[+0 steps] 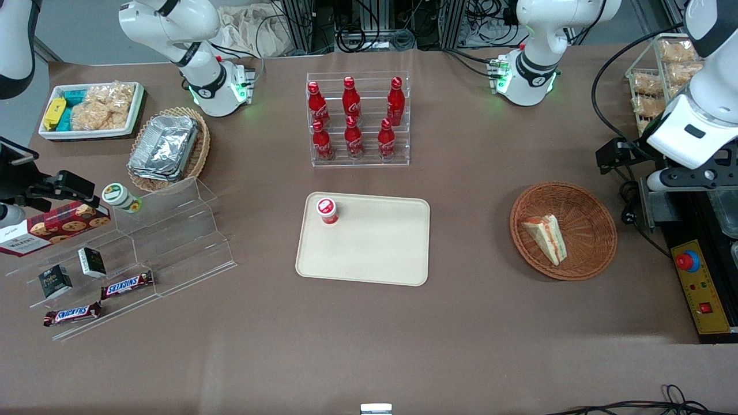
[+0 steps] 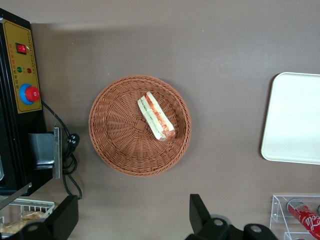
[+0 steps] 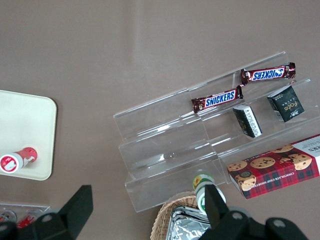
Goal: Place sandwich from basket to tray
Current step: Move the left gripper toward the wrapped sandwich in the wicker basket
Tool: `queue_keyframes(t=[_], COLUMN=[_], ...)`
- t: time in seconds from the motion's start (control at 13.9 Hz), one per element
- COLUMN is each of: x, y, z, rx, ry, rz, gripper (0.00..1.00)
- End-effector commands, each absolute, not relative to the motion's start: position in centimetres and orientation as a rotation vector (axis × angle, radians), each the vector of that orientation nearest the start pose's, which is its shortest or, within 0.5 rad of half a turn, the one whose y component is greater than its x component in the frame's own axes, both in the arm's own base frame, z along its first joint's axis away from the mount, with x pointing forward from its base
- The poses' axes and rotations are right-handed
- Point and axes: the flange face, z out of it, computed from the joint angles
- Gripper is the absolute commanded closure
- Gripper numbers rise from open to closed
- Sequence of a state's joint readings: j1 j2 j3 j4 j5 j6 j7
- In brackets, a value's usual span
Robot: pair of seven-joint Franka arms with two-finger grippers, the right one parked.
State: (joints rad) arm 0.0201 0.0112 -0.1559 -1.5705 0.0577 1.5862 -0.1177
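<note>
A: We note the triangular wedge of white bread with orange-red and green filling, the sandwich, lying inside the round reddish-brown woven wicker basket, toward the working arm's end of the brown tabletop

B: Agreed. From the wrist camera we see the sandwich resting a little off the middle of the basket, filling edge up, touching nothing but wicker

A: And the gripper?

B: We log it as raised above the tabletop just beside the basket, well clear of the sandwich. Its two black fingers stand spread wide, with nothing between them

A: The flat cream rectangular plastic tray lies near the middle of the tabletop, well apart from the basket. We see a small red-and-white capped cup standing on one of its corners

B: Farther from the front camera than the tray, a clear acrylic rack holds six red bottles

A: A yellow control box with a red button sits beside the basket
</note>
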Motion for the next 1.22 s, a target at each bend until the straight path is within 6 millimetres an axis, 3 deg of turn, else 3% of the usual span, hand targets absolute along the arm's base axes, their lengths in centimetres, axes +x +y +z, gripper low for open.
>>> queue_keyframes(t=[0.0,0.36,0.5,0.65,0.86,1.08,1.15], x=[55.1,55.3,55.6,55.9,57.1,58.7,58.7], y=[-6.7,-6.7,-6.7,-6.7,-6.9,-6.4,-5.2], z=[63.1,62.8,61.7,59.4,56.1,50.4,48.4], rx=[-3.082,-3.084,-3.085,-3.080,-3.048,-3.051,-3.048], ry=[0.021,0.002,0.005,-0.030,-0.329,-0.353,-0.385], rz=[-0.028,-0.021,0.009,0.076,0.152,0.181,0.173], gripper=[0.00,0.00,0.00,0.00,0.00,0.00,0.00])
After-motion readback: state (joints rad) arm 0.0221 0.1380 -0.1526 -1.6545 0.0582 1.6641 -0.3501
